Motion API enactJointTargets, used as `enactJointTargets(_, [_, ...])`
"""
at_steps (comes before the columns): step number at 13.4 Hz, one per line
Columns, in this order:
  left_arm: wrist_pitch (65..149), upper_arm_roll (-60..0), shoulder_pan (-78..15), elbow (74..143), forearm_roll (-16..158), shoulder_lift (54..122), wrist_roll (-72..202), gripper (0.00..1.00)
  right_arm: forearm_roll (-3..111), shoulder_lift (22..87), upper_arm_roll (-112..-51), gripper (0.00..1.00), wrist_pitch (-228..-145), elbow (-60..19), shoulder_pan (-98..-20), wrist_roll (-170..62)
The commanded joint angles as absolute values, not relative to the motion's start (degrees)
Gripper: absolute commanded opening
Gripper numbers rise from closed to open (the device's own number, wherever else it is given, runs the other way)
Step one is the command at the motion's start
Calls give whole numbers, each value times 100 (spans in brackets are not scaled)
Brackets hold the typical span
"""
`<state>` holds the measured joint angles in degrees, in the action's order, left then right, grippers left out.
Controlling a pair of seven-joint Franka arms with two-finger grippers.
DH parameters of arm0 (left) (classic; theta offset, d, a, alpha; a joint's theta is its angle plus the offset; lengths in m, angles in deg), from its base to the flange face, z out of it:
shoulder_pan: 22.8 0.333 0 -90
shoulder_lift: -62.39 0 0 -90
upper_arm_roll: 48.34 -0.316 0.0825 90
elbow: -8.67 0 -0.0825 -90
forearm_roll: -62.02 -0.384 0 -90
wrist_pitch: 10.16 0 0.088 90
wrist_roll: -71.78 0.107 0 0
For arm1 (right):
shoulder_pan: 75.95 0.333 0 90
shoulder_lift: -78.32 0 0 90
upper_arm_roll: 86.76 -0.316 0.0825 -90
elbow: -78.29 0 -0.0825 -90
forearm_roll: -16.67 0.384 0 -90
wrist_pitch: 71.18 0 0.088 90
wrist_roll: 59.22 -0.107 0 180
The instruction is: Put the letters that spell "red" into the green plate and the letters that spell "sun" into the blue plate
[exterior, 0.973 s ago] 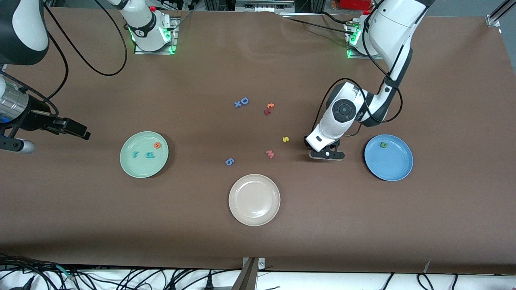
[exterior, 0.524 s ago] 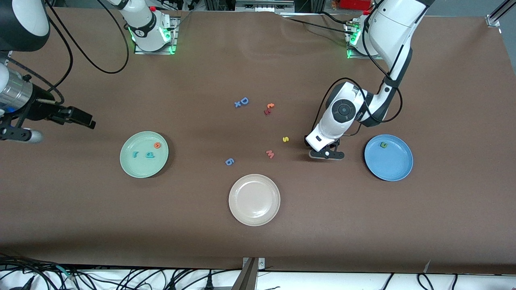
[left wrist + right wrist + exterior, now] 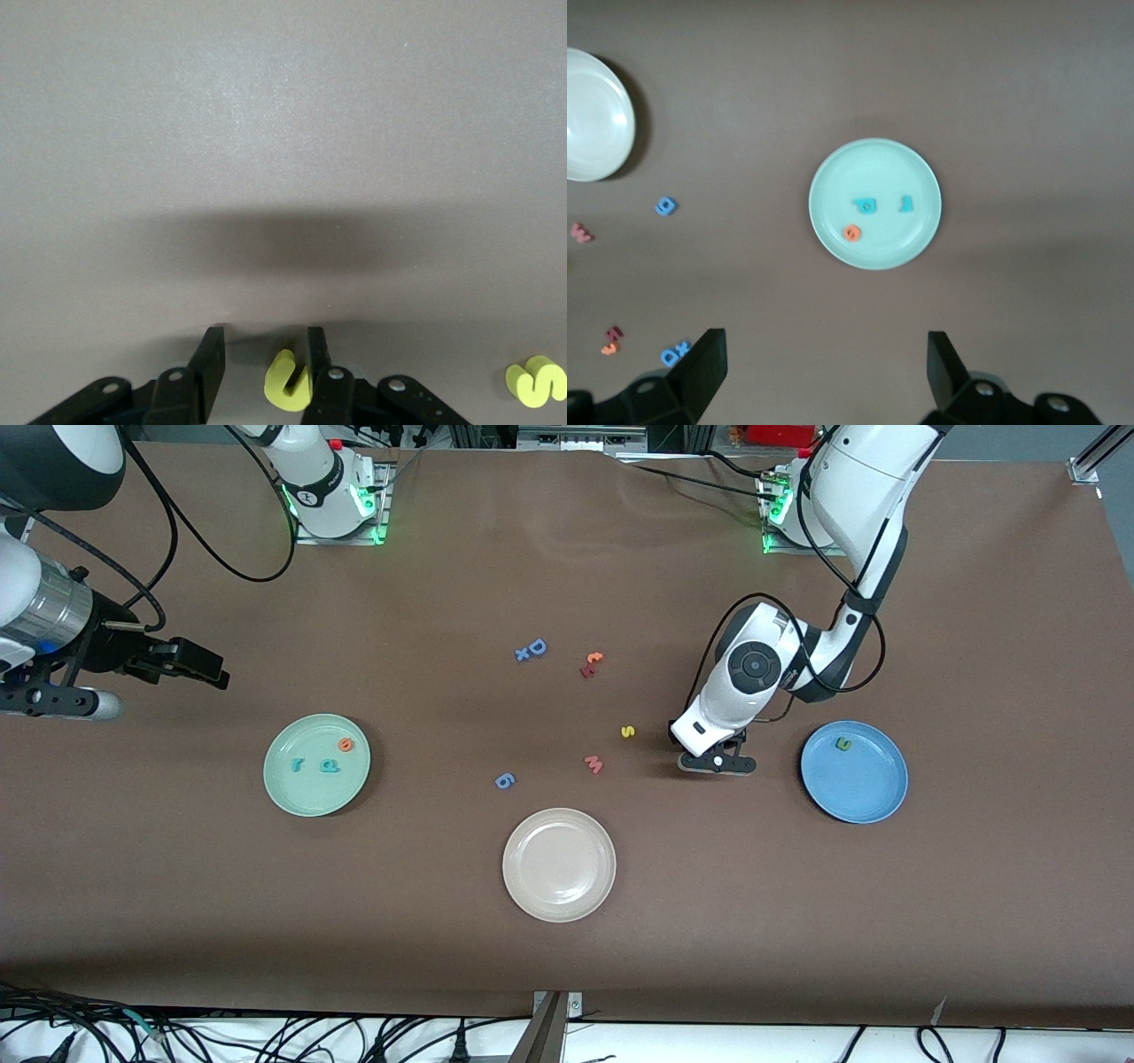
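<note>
The green plate (image 3: 316, 765) already holds the teal r (image 3: 298, 763), teal d (image 3: 330, 765) and orange e (image 3: 345, 745). The blue plate (image 3: 854, 771) has only the green u (image 3: 844, 743), at its 11 o'clock. The yellow s (image 3: 627, 732) lies on the counter (image 3: 567, 974). Only the left wrist view shows the yellow n (image 3: 289, 382) between the fingers of the left claw (image 3: 264, 354), which is part open around it beside the blue plate. The right claw (image 3: 824, 363) is released and waits above the green plate.
</note>
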<state>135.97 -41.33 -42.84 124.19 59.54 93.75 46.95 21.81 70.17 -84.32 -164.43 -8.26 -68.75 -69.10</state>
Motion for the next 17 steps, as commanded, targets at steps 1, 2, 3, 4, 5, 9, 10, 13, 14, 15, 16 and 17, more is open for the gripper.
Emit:
enactJointTargets(1, [13468, -4104, -4284, 12451, 5798, 9271, 4691, 45, 2124, 6953, -8421, 100, -16452, -626, -6892, -6915])
enactJointTargets(2, [13468, -4104, -4310, 12468, 5806, 9271, 4682, 45, 2124, 6962, -8404, 100, -16461, -600, -6918, -6907])
enactJointTargets(3, [13468, -4104, -4319, 12495, 5806, 9271, 4682, 46, 2115, 6953, -8386, 100, -16479, -522, -6927, -6907])
enactJointTargets(4, [13468, -4104, -4310, 12512, 5806, 9271, 4691, 46, 2089, 6953, -8386, 100, -16470, -469, -6927, -6898])
enactJointTargets(5, [13442, -4104, -4319, 12512, 5806, 9280, 4700, 46, 2098, 6953, -8386, 100, -16479, -459, -6927, -6898])
enactJointTargets(9, [13442, -4016, -4310, 12512, 5806, 9324, 4691, 46, 2098, 6953, -8395, 100, -16408, -485, -6919, -6906])
enactJointTargets(10, [13442, -4016, -4310, 12512, 5806, 9324, 4691, 46, 2098, 6953, -8395, 100, -16408, -503, -6927, -6915])
enactJointTargets(13, [13442, -3999, -4319, 12512, 5806, 9350, 4708, 46, 2089, 6953, -8386, 100, -16408, -521, -6927, -6915])
enactJointTargets(14, [13442, -3999, -4319, 12512, 5806, 9368, 4726, 45, 2089, 6953, -8386, 100, -16400, -538, -6936, -6915])
enactJointTargets(15, [13442, -3999, -4319, 12512, 5806, 9368, 4743, 40, 2089, 6953, -8386, 100, -16400, -556, -6928, -6924])
enactJointTargets(16, [13442, -3999, -4319, 12512, 5798, 9368, 4744, 29, 2089, 6962, -8386, 100, -16400, -556, -6927, -6924])
enactJointTargets(17, [13442, -3999, -4319, 12504, 5798, 9368, 4744, 28, 2080, 6962, -8386, 100, -16400, -547, -6927, -6915])
